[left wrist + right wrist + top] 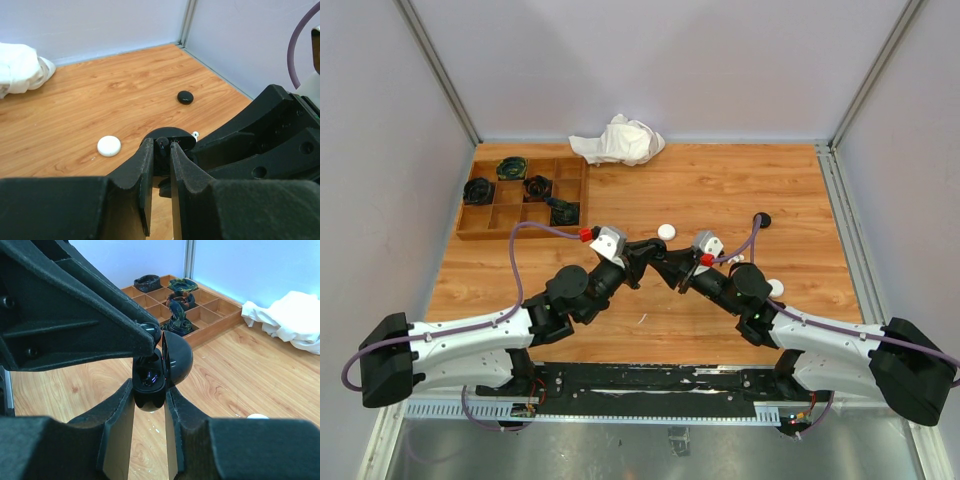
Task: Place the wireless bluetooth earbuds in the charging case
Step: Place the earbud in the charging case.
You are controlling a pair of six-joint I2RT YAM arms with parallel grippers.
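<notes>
Right hand (150,407) clamps open charging case (176,357); left hand (161,155), angled inward, pinches black earbud (162,144) at its mouth.

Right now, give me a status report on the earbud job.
Right gripper shut on the black charging case, lid open. Left gripper shut on a black earbud, at the case mouth. Nothing else between them.
</notes>
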